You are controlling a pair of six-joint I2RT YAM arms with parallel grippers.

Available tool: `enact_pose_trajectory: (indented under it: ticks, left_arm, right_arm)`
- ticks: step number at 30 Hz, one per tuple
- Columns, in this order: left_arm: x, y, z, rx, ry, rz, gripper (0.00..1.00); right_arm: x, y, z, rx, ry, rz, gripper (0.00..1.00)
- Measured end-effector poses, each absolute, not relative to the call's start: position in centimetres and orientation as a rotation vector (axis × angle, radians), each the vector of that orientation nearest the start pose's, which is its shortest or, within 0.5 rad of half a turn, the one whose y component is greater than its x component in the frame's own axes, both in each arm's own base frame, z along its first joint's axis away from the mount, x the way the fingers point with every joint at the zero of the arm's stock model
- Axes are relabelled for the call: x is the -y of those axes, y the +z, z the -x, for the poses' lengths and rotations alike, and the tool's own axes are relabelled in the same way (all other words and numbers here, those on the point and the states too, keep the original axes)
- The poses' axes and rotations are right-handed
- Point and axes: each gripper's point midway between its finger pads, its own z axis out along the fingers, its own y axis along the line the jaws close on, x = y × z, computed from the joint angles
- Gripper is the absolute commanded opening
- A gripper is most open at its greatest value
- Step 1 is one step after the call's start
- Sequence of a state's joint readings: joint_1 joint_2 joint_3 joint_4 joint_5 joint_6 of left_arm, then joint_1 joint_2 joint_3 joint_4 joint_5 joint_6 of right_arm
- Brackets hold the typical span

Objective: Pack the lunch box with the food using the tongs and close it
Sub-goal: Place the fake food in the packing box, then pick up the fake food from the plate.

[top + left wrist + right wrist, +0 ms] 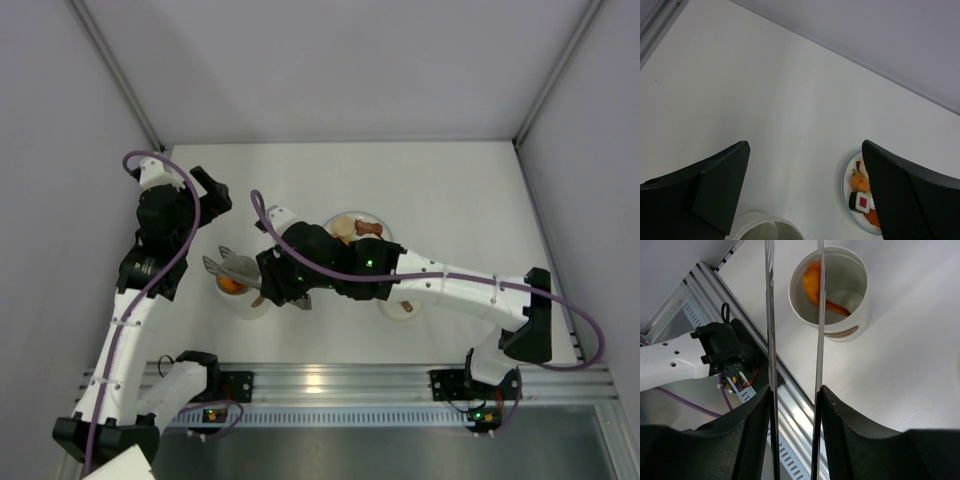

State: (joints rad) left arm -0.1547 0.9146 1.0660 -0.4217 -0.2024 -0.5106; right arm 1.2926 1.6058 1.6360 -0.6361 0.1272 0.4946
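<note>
The lunch box (832, 315), a white tub with a brown mark on its wall, stands near the table's front edge (243, 298). An orange piece of food (813, 286) lies blurred inside it. My right gripper (795, 395) is shut on the tongs (771, 330), whose two silvery arms stand apart and reach over the tub (228, 266); their tips run off the frame's top in the right wrist view. More food (860, 192) sits on the plate (845, 187). My left gripper (805, 150) is open and empty above the table, behind the tub (212, 192).
The plate (383, 228) lies behind my right arm, partly hidden by it. A white round disc (405, 308) with a small brown mark lies in front of that arm. An aluminium rail (320, 380) runs along the near edge. Grey walls close in the table.
</note>
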Motion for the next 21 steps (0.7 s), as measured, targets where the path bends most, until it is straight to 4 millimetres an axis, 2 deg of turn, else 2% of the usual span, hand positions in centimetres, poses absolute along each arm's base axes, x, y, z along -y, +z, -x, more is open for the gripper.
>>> enact_pose_trajectory:
  ticks: [10, 15, 18, 21]
  left_arm:
    - [3.5, 31.7, -32.2, -1.785, -0.280, 0.465, 0.99]
    - [3.5, 31.7, -32.2, -1.785, -0.280, 0.465, 0.99]
    - [3.5, 31.7, -32.2, -1.785, -0.280, 0.465, 0.99]
    - [3.5, 31.7, -32.2, -1.785, -0.280, 0.466, 0.99]
  right_arm:
    - [-43.8, 27.2, -13.0, -2.154, 0.838, 0.821, 0.45]
    - [-43.1, 27.3, -13.7, -2.150, 0.788, 0.792, 0.45]
    - [-41.7, 28.4, -14.6, -2.128, 0.771, 0.749, 0.45]
    - [-38.4, 29.8, -16.0, -2.102, 0.725, 0.667, 0.45]
